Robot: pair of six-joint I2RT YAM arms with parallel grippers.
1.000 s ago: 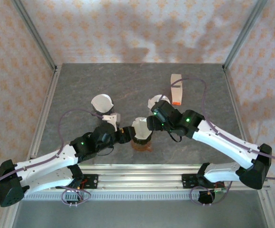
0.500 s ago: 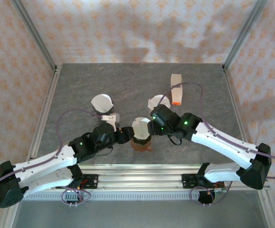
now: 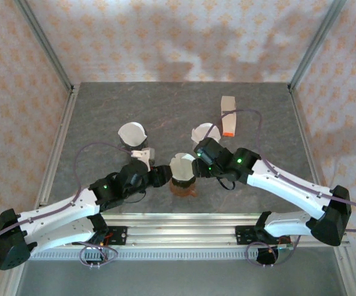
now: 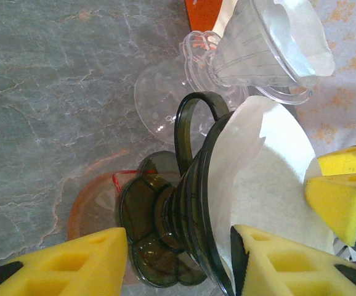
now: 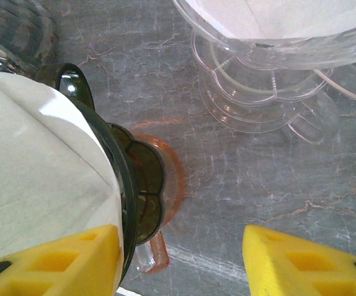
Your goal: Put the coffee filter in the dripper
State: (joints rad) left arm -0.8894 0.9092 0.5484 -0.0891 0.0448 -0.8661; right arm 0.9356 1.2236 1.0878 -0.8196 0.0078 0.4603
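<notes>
Dark green dripper (image 4: 187, 203) holds white paper filter (image 4: 264, 179). Left gripper (image 4: 178, 240) straddles the dripper, grip unclear. Right gripper (image 5: 179, 240) stands wide.

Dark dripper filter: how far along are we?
Done: white filter sits inside the dark dripper, its edge standing above the rim. In hand: left gripper straddles the rim, jaws apart; right gripper is open beside it. Left: settle the paper if needed, then back both off.

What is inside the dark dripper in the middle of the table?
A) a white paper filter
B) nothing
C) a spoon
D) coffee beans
A: the left wrist view shows a white paper filter lining the dark dripper.
</notes>
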